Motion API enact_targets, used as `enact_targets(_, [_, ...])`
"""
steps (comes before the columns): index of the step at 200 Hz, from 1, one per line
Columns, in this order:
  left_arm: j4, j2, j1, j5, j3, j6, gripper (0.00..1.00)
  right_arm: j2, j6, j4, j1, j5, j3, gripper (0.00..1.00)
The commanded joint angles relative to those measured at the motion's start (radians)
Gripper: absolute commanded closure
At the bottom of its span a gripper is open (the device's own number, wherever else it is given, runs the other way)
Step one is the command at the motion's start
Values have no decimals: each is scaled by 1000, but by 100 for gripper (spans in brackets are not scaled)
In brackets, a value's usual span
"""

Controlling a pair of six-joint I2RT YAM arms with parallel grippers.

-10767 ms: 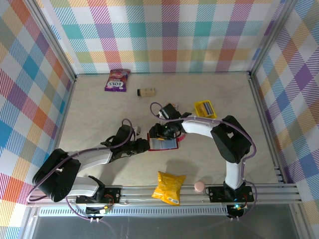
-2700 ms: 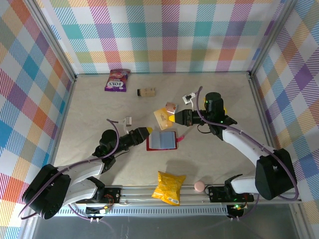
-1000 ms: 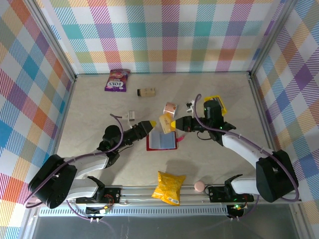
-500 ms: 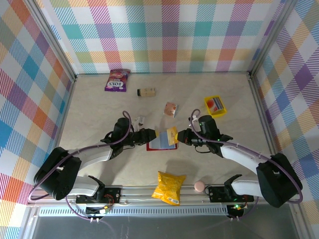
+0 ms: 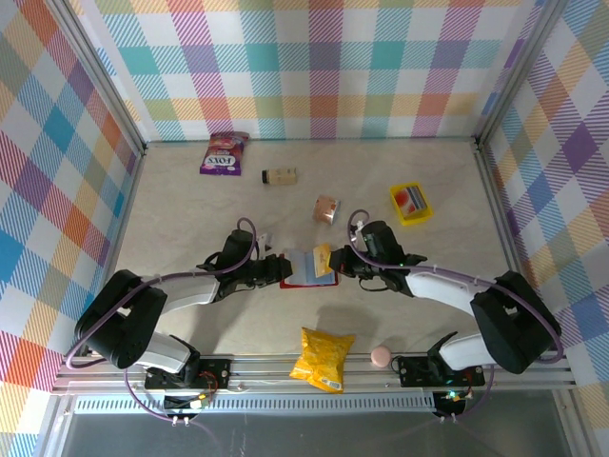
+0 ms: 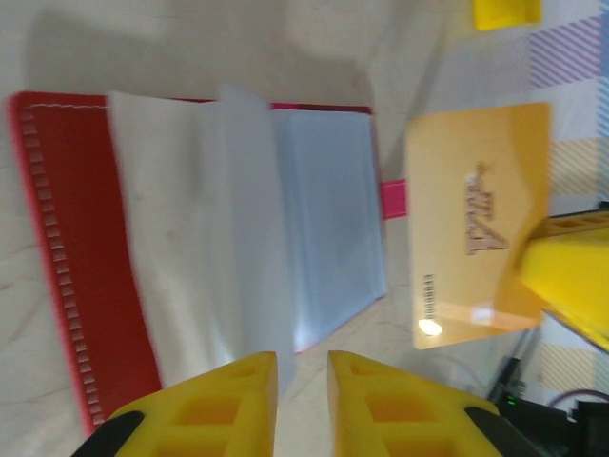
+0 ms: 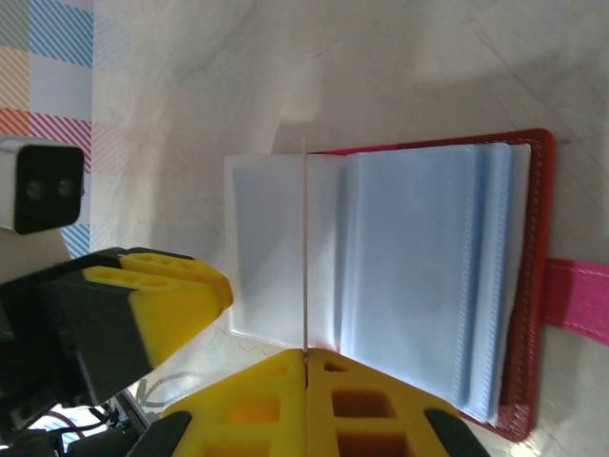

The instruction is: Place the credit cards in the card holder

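Note:
The red card holder (image 5: 306, 275) lies open mid-table, its clear pockets (image 6: 324, 219) fanned up from the red cover (image 6: 57, 248). My right gripper (image 5: 336, 264) is shut on a yellow credit card (image 5: 323, 258), held upright over the holder's right side. The right wrist view shows this card edge-on (image 7: 304, 238), above the pocket leaves (image 7: 409, 276), rising from between the shut fingertips of that gripper (image 7: 306, 354). My left gripper (image 5: 283, 268) sits at the holder's left edge. Its jaws (image 6: 303, 367) stand a narrow gap apart, a raised clear leaf (image 6: 249, 267) reaching down beside one finger. Other credit cards lie in the yellow tray (image 5: 410, 203).
A purple snack packet (image 5: 224, 152) and a small beige box (image 5: 280, 175) lie at the back. A small round wrapper (image 5: 326, 208) sits just behind the holder. A yellow chip bag (image 5: 324, 357) and a pink disc (image 5: 381, 356) rest near the front rail.
Both arms are over the card holder. The right gripper carried the yellow card over to the pockets. The left jaws have narrowed at the holder's left edge.

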Motion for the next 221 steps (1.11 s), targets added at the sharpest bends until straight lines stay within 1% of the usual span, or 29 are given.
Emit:
enact_targets(1, [-102, -1, 9, -76, 15, 42, 81, 54, 18, 34, 19, 34, 46, 100])
enact_targets(51, [-133, 27, 9, -88, 20, 52, 82, 131, 46, 75, 67, 80, 72, 100])
enact_targets(103, [-148, 25, 9, -95, 17, 60, 82, 144, 63, 114, 88, 123, 57, 100])
enact_targets(171, [-155, 41, 9, -100, 18, 61, 83, 199, 86, 204, 106, 127, 35, 100])
enact_targets(221, [-153, 55, 8, -98, 22, 61, 84, 196, 84, 214, 106, 147, 16, 100])
